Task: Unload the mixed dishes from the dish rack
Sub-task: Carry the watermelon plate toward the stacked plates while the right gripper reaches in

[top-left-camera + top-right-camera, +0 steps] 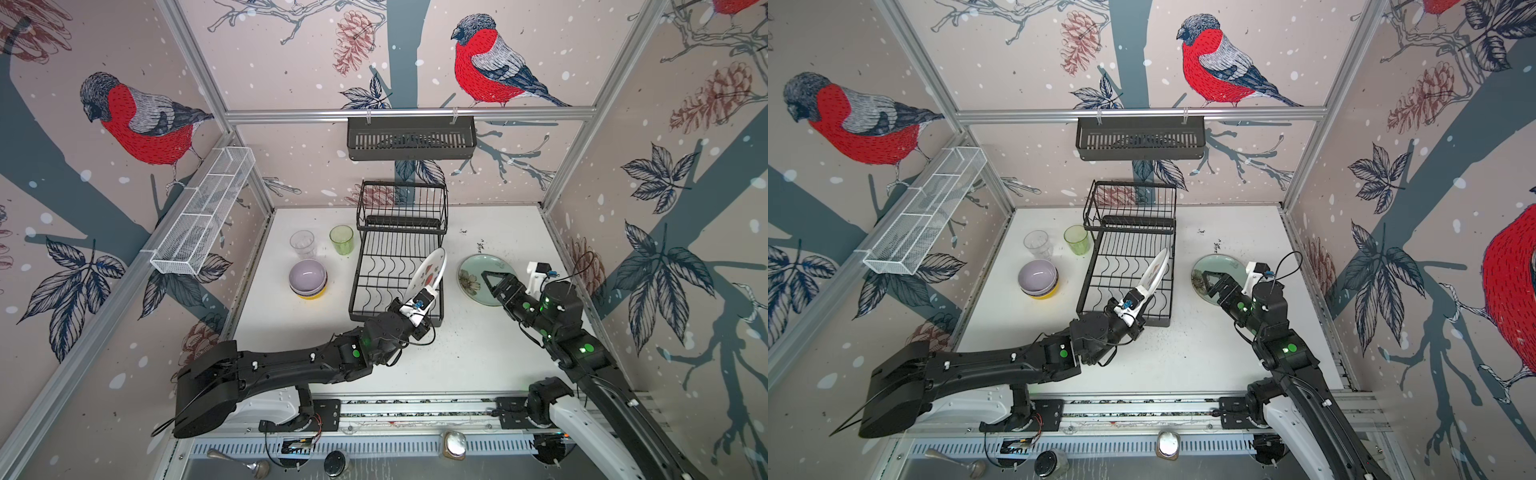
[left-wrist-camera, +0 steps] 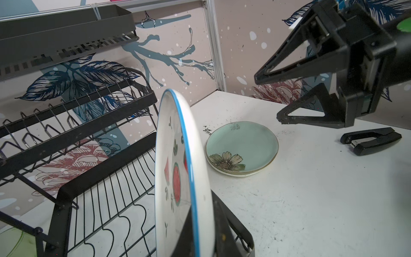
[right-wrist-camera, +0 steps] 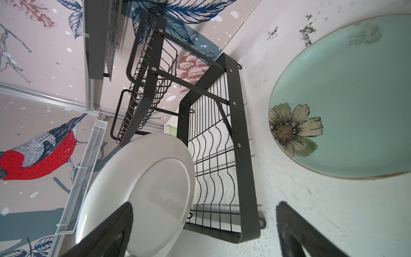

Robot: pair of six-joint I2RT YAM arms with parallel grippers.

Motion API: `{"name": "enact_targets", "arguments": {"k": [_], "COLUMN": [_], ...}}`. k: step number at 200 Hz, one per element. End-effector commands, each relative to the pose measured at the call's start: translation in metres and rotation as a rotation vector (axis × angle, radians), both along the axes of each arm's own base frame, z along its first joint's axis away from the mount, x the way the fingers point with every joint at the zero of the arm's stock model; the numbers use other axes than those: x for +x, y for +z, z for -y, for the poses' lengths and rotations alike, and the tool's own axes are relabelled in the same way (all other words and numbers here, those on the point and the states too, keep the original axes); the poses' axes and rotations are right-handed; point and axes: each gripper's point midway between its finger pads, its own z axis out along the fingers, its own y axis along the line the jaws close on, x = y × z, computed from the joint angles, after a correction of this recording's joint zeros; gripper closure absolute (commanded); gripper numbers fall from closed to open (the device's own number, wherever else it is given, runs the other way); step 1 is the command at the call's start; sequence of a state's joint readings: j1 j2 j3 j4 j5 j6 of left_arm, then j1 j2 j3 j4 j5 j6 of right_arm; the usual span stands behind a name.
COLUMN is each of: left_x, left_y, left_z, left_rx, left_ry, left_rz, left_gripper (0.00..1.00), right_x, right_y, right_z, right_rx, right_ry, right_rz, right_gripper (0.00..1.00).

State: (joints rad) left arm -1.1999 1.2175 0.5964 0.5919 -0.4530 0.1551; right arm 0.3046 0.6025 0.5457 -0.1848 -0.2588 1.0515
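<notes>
Rack, both top views: the black dish rack [image 1: 397, 266] stands in the middle, its long side running near to far, with the raised tier at the far end.
Plate, both top views: the watermelon plate [image 1: 430, 270] stands on edge at the rack's near right corner. Its edge runs near to far and its printed face is turned left.
Left gripper [image 1: 415, 300]: pinches the plate's near rim.
Right gripper [image 1: 488, 280]: jaws spread, above the mint plate [image 1: 473, 266], right of the rack.
Left of rack: clear glass [image 1: 302, 243] and green glass [image 1: 341, 240] stand upright; a lilac bowl [image 1: 307, 274] sits in a yellow bowl [image 1: 312, 295].
Left wrist: the mint plate lies flat on a cream plate [image 2: 235, 174].
Right wrist: the watermelon plate's plain white back faces the spread fingers [image 3: 295, 231].
</notes>
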Motion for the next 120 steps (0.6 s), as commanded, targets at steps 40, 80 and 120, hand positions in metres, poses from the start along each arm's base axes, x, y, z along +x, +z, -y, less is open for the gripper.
{"name": "enact_targets", "arguments": {"k": [40, 80, 120], "left_x": [-0.011, -0.015, -0.021], "left_y": [0.032, 0.028, 0.022], "left_z": [0.021, 0.034, 0.045], "left_rx": [-0.117, -0.099, -0.09], "left_ry": [-0.067, -0.096, -0.138], "left_rz": [0.078, 0.084, 0.073], "left_gripper": [1.0, 1.0, 1.0], "right_x": [0.003, 0.006, 0.009], "right_y": [0.019, 0.018, 0.017], "right_z": [-0.003, -0.007, -0.009], "right_rx": [0.059, 0.056, 0.062], "right_ry": [-0.004, 0.014, 0.017], "right_rz": [0.024, -0.001, -0.018], "right_gripper": [0.01, 0.0, 0.0]}}
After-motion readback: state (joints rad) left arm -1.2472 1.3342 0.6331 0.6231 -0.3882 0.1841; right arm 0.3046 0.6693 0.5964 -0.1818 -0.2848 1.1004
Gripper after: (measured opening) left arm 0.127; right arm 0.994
